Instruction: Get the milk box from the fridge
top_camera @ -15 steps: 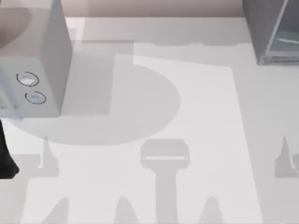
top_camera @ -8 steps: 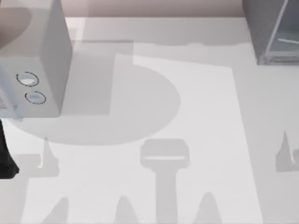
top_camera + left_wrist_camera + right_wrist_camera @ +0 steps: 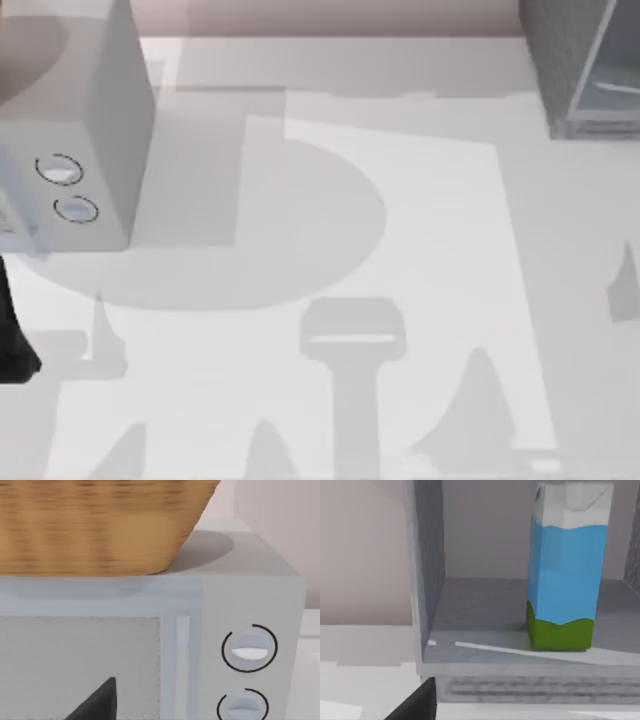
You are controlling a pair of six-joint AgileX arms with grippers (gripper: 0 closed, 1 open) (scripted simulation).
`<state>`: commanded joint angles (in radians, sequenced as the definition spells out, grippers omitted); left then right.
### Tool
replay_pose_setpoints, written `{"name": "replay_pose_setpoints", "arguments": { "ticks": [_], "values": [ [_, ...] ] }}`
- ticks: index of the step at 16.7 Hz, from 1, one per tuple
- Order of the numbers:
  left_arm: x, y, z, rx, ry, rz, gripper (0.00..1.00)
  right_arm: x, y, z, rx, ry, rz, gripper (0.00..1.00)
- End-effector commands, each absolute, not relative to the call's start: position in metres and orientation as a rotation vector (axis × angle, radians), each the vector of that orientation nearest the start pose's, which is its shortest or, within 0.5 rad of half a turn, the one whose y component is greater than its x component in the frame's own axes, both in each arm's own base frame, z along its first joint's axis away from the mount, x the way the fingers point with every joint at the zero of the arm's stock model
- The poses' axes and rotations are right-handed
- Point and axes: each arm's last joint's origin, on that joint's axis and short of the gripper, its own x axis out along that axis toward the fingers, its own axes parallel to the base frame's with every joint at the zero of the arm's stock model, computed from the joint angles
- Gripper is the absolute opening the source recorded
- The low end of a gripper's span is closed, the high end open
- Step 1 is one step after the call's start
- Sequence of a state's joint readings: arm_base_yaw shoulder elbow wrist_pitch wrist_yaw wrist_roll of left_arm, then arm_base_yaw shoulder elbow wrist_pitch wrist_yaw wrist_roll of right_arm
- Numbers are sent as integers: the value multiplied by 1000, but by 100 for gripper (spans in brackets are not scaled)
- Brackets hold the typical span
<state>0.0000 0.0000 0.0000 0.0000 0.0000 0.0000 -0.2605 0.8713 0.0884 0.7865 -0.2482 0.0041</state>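
The milk box (image 3: pixel 565 580) stands upright on the floor of the fridge (image 3: pixel 427 580), toward one side of the open compartment; it has a white gabled top, a sky-blue middle and a green base. In the top view the fridge (image 3: pixel 560 60) sits at the table's far right corner, its open front facing the table. A dark part of my right gripper (image 3: pixel 417 702) shows just in front of the fridge's lower edge, apart from the carton. My left arm (image 3: pixel 12 335) is parked at the table's left edge, and its gripper (image 3: pixel 95 702) faces the dial box.
A pale grey box with two round dials (image 3: pixel 70 130) stands at the far left, with a wicker basket (image 3: pixel 100 525) on top of it. The white table (image 3: pixel 400 250) lies open between it and the fridge. A pinkish wall runs behind.
In the top view the arm shadows at the lower right have shifted up and to the right, toward the fridge. The left arm has not moved.
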Motion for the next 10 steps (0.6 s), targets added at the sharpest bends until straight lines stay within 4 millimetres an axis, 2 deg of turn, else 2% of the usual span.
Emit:
{"name": "replay_pose_setpoints", "arguments": {
  "ticks": [5, 10],
  "values": [
    [106, -1, 160, 0, 0, 0, 100, 192, -67, 147, 6, 25, -4, 100],
    [106, -1, 160, 0, 0, 0, 100, 203, -92, 121, 6, 14, -1, 100]
  ]
}}
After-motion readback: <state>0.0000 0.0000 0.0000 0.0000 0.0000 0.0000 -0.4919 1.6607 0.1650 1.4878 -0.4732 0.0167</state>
